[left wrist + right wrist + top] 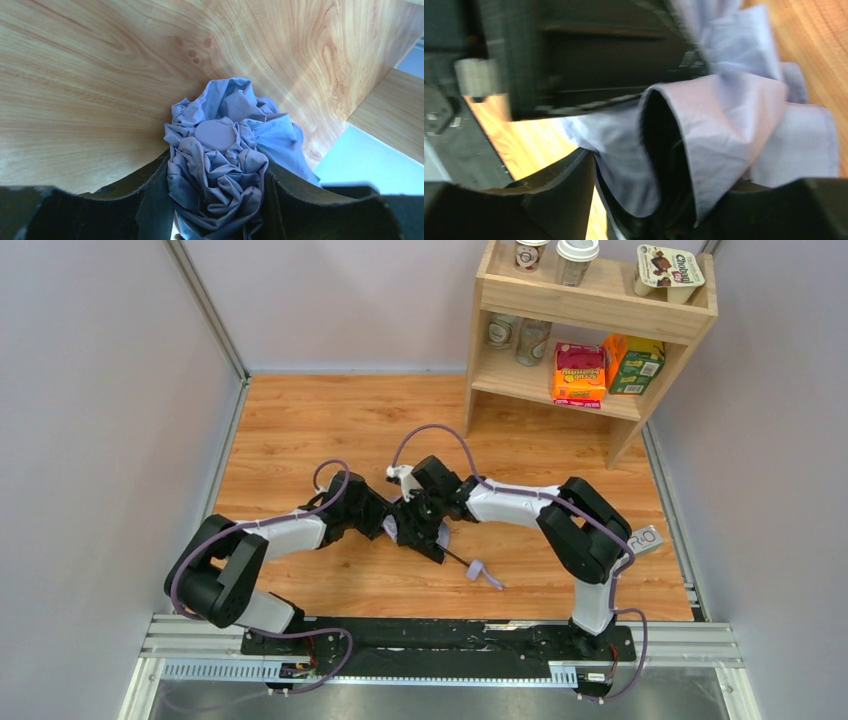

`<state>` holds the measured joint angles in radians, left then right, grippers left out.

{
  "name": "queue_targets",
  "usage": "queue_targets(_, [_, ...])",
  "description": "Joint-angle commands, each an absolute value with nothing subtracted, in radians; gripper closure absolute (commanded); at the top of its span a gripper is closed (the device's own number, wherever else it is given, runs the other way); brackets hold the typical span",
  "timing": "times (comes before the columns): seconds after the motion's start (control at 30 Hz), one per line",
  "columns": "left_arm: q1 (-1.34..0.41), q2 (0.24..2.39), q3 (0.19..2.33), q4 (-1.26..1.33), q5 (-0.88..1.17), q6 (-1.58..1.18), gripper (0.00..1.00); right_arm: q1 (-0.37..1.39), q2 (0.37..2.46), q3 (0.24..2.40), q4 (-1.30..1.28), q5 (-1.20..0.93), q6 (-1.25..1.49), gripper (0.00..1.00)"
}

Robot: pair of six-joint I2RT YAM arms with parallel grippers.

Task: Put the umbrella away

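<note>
From the overhead camera I see both arms folded inward, meeting over the middle of the wood-grain surface (300, 430). The pale lavender thin-fabric folding umbrella (441, 536) lies there between them, mostly hidden under the two wrists. Its slim black shaft (455, 558) pokes out toward the near right, and the lavender fabric strap tab (484, 574) lies on the wood at that end.

On my left wrist feed, the left claw (215, 167) is clamped on the crumpled canopy. Bunched fabric fills the whole gap, pressed against both dark fingers (150, 200), and a round, flat cap of the umbrella (216, 134) faces the lens above the folds.

The right wrist feed is blurred, but the right claw (664, 197) also has cloth in its grip. A looped fold of the umbrella (719, 115) sits between its fingers (556, 187) and touches both. A dark block fills the upper left of that view, just beside the fabric; I cannot tell for certain what it is.

At the far right corner stands a light wooden shelf (590, 302) carrying cups and small cartons, well apart from the arms.
</note>
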<state>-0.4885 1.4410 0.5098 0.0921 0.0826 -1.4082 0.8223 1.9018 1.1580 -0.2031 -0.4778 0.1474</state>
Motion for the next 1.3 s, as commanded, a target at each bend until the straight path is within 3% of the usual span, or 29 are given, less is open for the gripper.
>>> queue_targets(0.0, [-0.492,1.523,0.523,-0.291,0.054,-1.373,1.00,0.974,1.858,1.179,-0.403,-0.021,0.075,0.36])
queue_targets(0.07, [-0.492,1.525,0.538,-0.322,0.063,-1.379,1.00,1.029,1.879,1.216,-0.414,0.162,0.048,0.29])
queue_targets(0.27, [-0.492,1.526,0.568,-0.399,0.066,-1.385,1.00,1.126,1.939,1.220,-0.387,0.603,0.006,0.30])
queue_targets(0.37, [-0.494,1.529,0.566,-0.411,0.074,-1.394,1.00,1.123,1.924,1.154,-0.318,0.580,0.006,0.49])
queue_targets(0.43, [-0.494,1.523,0.555,-0.391,0.075,-1.393,1.00,1.118,1.933,1.140,-0.313,0.534,0.012,0.75])
queue_targets(0.53, [-0.492,1.505,0.539,-0.322,0.075,-1.365,1.00,1.097,1.939,1.112,-0.284,0.396,0.043,0.99])
queue_targets(0.6, [-0.494,1.474,0.516,-0.254,0.080,-1.333,0.83,1.066,1.930,1.077,-0.240,0.249,0.054,1.00])
queue_targets(0.67, [-0.492,1.428,0.474,-0.154,0.080,-1.306,0.25,1.033,1.916,1.039,-0.203,0.087,0.075,1.00])
queue_targets(0.7, [-0.492,1.396,0.447,-0.123,0.078,-1.305,0.22,1.008,1.914,1.028,-0.184,-0.022,0.086,1.00])
queue_targets(0.9, [-0.494,1.368,0.436,-0.109,0.061,-1.269,0.21,0.853,1.956,1.014,-0.090,-0.583,0.167,1.00])
queue_targets(1.03, [-0.509,1.422,0.431,-0.074,0.061,-1.259,0.21,0.805,2.014,1.061,-0.091,-0.848,0.213,1.00])
queue_targets(1.1, [-0.512,1.460,0.434,-0.069,0.046,-1.256,0.26,0.784,2.040,1.081,-0.094,-0.920,0.239,1.00])
queue_targets(1.17, [-0.512,1.483,0.422,-0.058,0.032,-1.253,0.38,0.764,2.069,1.104,-0.118,-0.978,0.250,1.00])
queue_targets(1.23, [-0.514,1.482,0.394,-0.022,0.025,-1.252,0.56,0.738,2.094,1.126,-0.164,-1.006,0.236,1.00])
queue_targets(1.27, [-0.514,1.476,0.385,-0.014,0.020,-1.256,0.69,0.729,2.100,1.138,-0.201,-1.005,0.215,1.00])
